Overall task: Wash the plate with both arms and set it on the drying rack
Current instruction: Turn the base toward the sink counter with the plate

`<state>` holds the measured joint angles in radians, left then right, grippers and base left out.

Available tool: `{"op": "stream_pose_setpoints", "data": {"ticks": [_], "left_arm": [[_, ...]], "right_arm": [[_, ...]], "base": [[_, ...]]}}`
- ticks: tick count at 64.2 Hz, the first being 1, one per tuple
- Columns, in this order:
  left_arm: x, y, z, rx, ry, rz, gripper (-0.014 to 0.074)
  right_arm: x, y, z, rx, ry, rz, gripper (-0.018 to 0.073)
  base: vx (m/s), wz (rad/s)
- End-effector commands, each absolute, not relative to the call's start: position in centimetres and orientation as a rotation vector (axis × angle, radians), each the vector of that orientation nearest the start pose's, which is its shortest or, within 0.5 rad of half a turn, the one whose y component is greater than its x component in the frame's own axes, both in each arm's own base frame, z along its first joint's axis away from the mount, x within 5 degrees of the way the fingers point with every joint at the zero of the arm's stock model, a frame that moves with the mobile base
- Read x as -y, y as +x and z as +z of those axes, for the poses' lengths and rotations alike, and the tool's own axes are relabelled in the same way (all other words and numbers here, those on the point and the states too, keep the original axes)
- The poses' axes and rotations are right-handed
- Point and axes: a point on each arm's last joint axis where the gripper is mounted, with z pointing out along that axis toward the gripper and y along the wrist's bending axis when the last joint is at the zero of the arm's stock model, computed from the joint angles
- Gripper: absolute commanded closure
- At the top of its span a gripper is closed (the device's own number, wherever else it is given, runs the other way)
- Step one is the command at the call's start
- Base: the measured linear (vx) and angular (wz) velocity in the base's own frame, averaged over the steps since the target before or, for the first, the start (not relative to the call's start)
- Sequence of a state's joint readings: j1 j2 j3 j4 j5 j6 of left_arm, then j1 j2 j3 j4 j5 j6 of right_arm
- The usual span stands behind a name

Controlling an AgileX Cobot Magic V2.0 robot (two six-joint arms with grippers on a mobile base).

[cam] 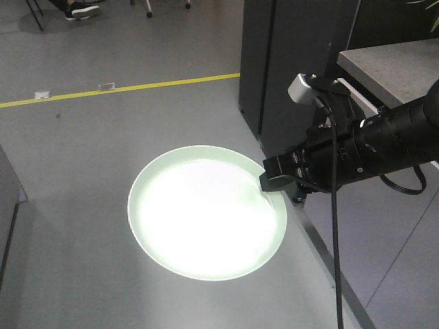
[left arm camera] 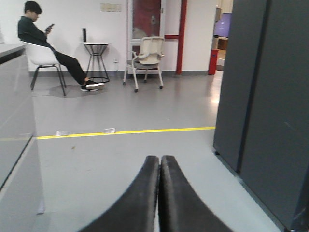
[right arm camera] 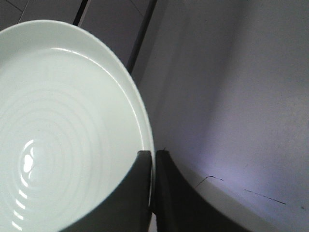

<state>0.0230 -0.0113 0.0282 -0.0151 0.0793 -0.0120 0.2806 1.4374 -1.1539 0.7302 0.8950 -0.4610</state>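
Plate [cam: 206, 212] sits in the middle of your front-facing view, pale mint green and washed out by glare across its inner face, held in the air over the grey floor [cam: 75, 157]. The right gripper [cam: 269, 179] is clamped on its right rim, and the right arm [cam: 391, 140] reaches in from the right edge with a small grey camera block [cam: 302, 88] above the wrist and a black cable hanging down in front. Behind the arm you see a dark cabinet [cam: 288, 62] and the corner of a speckled grey bench [cam: 391, 65]; a yellow line [cam: 123, 89] crosses the floor beyond the plate. In your left wrist view the left gripper [left arm camera: 159, 162] points out across the room with its two black fingers [left arm camera: 140, 193] pressed together and nothing between them. Past it lie the same yellow line and the dark cabinet on the right, and at the far wall a person [left arm camera: 36, 31] sits on a white chair [left arm camera: 43, 55] looking at a phone, beside a round table [left arm camera: 95, 48] and a beige chair [left arm camera: 147, 55]. In your right wrist view the plate fills the left half, faint concentric rings showing on its face, and its rim runs down into the narrow slot between the right gripper's fingers, which pinch it from both sides, with bare floor to the right.
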Motion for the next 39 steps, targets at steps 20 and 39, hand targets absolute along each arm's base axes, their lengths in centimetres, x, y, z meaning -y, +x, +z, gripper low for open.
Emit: {"op": "stream_pose_setpoints", "data": {"ticks": [20,39], "left_arm": [[-0.13,5.38,21.43,-1.462,-0.042,-0.008,0.0603],[-0.13,5.38,21.43,-1.462,-0.042,-0.008,0.0603]], "right_arm": [[-12.68,26.86,33.81,-2.358,-0.485,0.849,0.0567],[-12.68,26.86,33.81,-2.358,-0.485,0.849,0.0566]], "base": [[0.1,-0.32],[0.09,-0.34]]}}
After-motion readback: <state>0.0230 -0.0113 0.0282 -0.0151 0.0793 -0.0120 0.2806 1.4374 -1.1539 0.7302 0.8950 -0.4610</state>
